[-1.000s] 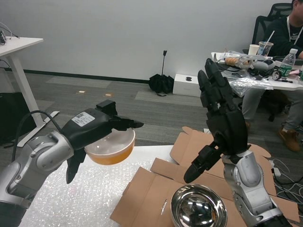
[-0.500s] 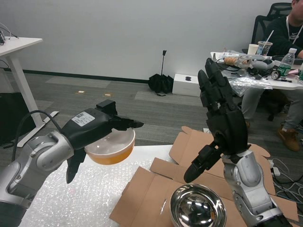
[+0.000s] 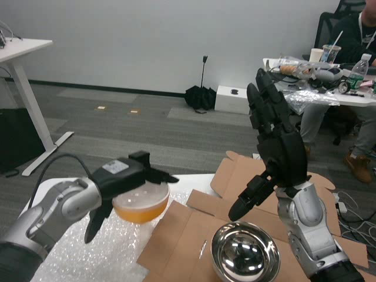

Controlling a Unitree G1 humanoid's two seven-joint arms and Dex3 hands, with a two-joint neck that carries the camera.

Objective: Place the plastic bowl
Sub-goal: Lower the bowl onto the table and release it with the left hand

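**Bowl aloft on a thin rim grip**

The left hand (image 3: 126, 176) holds the orange plastic bowl (image 3: 141, 202) by its rim, fingers (image 3: 161, 175) reaching across the top, above the bubble-wrapped surface (image 3: 94, 252). Smooth, translucent plastic could slip or tip. The right hand (image 3: 276, 150) stands open and upright, holding nothing, above the shiny steel bowl (image 3: 245, 258) on flattened cardboard (image 3: 182, 235).

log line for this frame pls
phase: carry | left hand: holds bowl above bubble wrap | right hand: raised, open, empty | steel bowl: on cardboard
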